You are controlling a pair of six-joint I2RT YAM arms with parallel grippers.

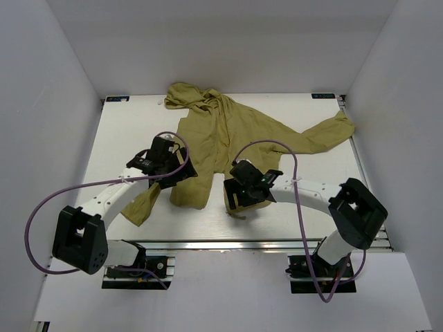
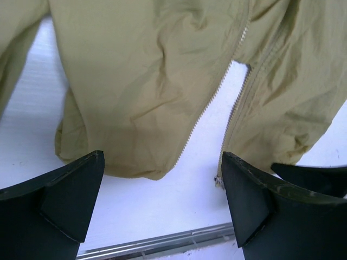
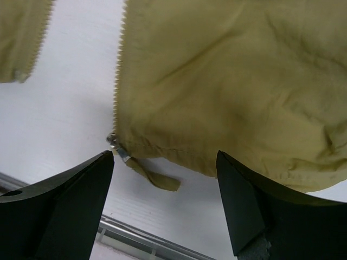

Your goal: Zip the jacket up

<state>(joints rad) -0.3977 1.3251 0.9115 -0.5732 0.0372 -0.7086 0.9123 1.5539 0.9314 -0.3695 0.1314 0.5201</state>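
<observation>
Two grippers hang just above the near hem of the jacket [image 1: 228, 131], which lies spread on the white table [image 1: 311, 200] with its hood at the far edge and one sleeve stretched out to the right. Left gripper [image 2: 162, 162] has its jaws wide apart and empty, and past them the two rows of zipper teeth [image 2: 187, 138] spread apart toward the hem. Right gripper [image 3: 165, 157] is likewise wide and empty over the other front corner, where the metal zipper slider [image 3: 114, 142] sits near its left-hand finger with a small fabric tab [image 3: 157, 177] trailing onto the table.
</observation>
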